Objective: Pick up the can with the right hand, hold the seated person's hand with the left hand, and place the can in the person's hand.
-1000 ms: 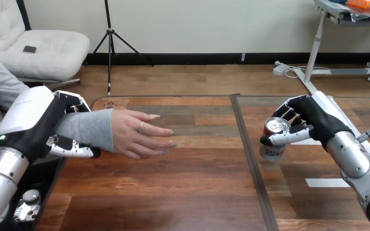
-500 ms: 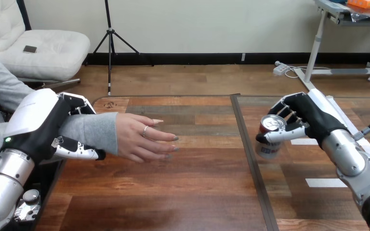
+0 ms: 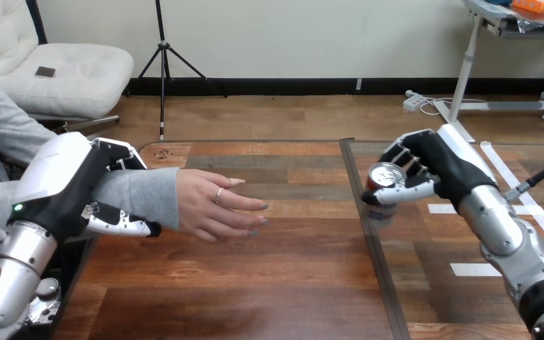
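Head view: the right hand is wrapping its fingers and thumb round the can at mid-body, with the top rim showing above the thumb. The can is sitting just inward of the palm, seemingly clear of the surface.

The left hand is curling its fingers over and its thumb under the person's wrist, which is sleeve-covered. The person's hand is reaching out beyond those fingers, pointing toward the can and well apart from it.

Judging: the can is thin metal, light and smooth, and is likely to dent if squeezed, so the side grip is suiting it. Bare surface is lying open between the two hands. A dark seam is running below the can, and nothing is blocking the crossing.
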### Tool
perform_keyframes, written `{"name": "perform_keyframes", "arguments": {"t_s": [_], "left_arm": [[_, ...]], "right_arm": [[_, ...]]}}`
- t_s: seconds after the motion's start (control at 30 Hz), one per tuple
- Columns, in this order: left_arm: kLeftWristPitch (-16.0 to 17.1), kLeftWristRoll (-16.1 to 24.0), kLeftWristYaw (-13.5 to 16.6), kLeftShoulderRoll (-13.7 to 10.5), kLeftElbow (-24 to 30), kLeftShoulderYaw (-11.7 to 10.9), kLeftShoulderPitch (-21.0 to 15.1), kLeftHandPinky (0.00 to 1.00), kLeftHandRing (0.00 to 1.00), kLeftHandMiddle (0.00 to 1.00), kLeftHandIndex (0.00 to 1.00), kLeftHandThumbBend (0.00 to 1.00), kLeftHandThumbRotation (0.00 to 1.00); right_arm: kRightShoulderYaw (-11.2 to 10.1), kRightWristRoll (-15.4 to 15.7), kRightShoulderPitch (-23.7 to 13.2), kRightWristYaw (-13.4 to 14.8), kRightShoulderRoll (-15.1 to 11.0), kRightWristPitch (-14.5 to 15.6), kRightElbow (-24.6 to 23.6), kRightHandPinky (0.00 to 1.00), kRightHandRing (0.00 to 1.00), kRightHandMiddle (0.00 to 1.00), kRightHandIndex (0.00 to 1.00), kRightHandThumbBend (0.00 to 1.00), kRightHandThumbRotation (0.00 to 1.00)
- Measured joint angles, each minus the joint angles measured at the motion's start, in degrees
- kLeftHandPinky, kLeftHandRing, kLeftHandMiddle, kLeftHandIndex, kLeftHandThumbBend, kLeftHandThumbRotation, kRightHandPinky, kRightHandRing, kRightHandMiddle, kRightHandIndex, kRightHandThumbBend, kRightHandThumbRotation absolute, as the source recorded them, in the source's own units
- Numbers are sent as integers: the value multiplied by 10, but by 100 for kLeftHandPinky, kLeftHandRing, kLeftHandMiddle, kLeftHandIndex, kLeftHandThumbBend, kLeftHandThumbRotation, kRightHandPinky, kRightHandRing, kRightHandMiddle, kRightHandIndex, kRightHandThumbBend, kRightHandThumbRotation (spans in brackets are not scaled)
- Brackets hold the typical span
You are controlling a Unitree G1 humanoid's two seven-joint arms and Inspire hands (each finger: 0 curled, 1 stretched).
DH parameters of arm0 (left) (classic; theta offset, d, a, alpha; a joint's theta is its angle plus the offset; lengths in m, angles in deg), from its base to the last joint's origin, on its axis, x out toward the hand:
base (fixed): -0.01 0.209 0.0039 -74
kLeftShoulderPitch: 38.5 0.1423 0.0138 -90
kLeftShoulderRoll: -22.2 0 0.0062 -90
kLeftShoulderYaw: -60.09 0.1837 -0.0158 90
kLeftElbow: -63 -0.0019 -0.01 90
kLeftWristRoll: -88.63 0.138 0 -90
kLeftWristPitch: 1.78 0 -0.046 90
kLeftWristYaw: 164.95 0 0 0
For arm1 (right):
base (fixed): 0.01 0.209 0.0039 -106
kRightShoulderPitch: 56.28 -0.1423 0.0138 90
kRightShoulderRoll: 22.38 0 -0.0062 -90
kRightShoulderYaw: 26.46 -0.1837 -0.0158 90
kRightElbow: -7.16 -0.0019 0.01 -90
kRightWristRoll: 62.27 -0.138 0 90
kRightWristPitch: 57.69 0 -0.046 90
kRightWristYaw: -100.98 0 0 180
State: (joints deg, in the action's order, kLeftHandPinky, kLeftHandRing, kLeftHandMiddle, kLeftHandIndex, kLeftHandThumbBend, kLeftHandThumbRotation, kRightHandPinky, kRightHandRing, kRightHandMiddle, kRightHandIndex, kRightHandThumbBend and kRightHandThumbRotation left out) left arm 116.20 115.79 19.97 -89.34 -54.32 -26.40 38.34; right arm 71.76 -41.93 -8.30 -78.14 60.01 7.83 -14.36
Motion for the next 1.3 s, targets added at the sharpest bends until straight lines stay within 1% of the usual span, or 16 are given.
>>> {"name": "perform_keyframes", "arguments": {"t_s": [0.47,0.6,0.83,1.13,1.3], "left_arm": [[-26,4,-2,23,1,0,0,21,25,32,43,87,0],[-26,4,-2,27,1,0,0,22,26,32,43,87,0],[-26,4,-2,36,1,0,0,23,27,33,43,87,0],[-30,4,-8,48,6,1,0,24,28,34,43,85,0],[-32,4,-10,53,7,1,0,23,27,34,44,86,0]], "right_arm": [[0,-2,0,-2,20,-3,-26,35,38,43,46,75,0],[3,-1,0,-2,25,-5,-31,35,37,43,45,76,0],[4,-1,0,-2,35,-5,-37,34,37,43,45,75,0],[6,-2,0,-16,44,-4,-50,33,37,42,45,72,0],[6,-2,0,-18,51,-3,-59,33,36,42,45,72,0]]}}
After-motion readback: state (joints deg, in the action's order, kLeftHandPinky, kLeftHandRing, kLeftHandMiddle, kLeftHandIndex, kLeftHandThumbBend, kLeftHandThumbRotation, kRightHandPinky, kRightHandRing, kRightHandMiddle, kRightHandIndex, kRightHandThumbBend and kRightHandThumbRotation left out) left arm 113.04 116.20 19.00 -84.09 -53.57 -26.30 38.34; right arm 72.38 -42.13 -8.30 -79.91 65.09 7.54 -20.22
